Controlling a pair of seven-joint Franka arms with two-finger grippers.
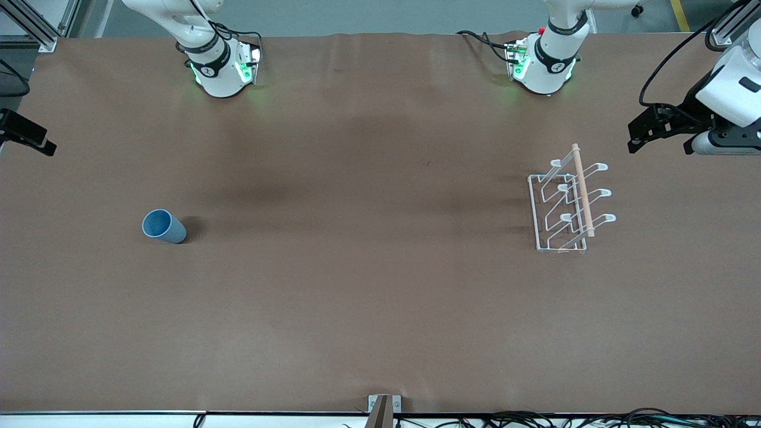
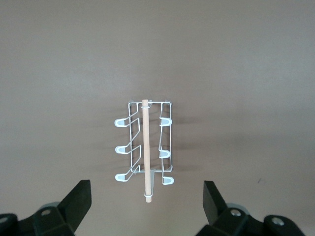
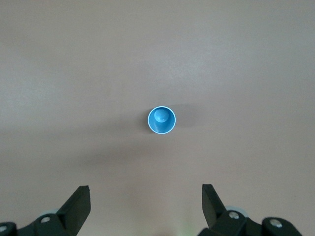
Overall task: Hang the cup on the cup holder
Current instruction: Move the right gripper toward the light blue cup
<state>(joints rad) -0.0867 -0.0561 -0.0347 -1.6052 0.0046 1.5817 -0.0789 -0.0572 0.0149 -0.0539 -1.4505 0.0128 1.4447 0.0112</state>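
Observation:
The light-blue cup stands upright, mouth up, on the brown table toward the right arm's end; it also shows in the right wrist view. The white wire cup holder with its wooden dowel stands toward the left arm's end and shows in the left wrist view. My right gripper is open and empty, high in the air, apart from the cup. My left gripper is open and empty, high in the air, apart from the holder.
The two arm bases stand along the table's edge farthest from the front camera. A small metal bracket and cables sit at the edge nearest the front camera.

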